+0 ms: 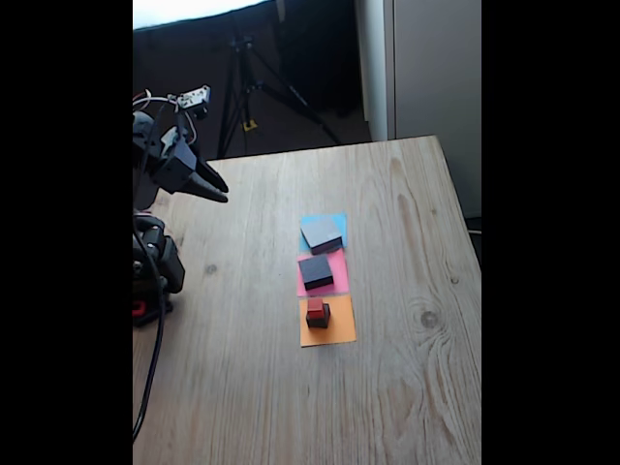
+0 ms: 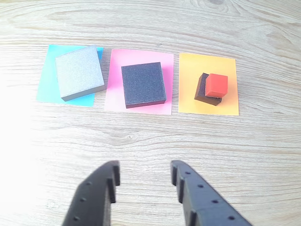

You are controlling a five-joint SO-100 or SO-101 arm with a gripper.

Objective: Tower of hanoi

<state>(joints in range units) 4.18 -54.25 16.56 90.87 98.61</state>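
Blocks stand in a row ahead of the gripper (image 2: 143,181), all well apart from it across bare tabletop (image 2: 150,141). Taken left to right in the wrist view, with the pink paper square (image 2: 115,80) as landmark: left of it, the grey slab (image 2: 79,72) lies on the blue paper square (image 2: 44,87), turned slightly against the paper's edges. On the pink square itself lies the black slab (image 2: 143,84), near square-on to the gripper. Right of it, on the orange paper square (image 2: 188,84), the small black cube (image 2: 203,89) carries the tiny red cube (image 2: 217,84), which sits off-centre towards the cube's right side.

The gripper's jaws stand parted and hold nothing; the gap lines up nearest with the black slab, so the stacked cubes lie ahead and to the right.

In the fixed view the arm is drawn back at the tabletop's left edge, gripper (image 1: 215,188) raised and pointing towards the row. Judgement: a reach forward and rightward serves the red cube, the likeliest next piece.
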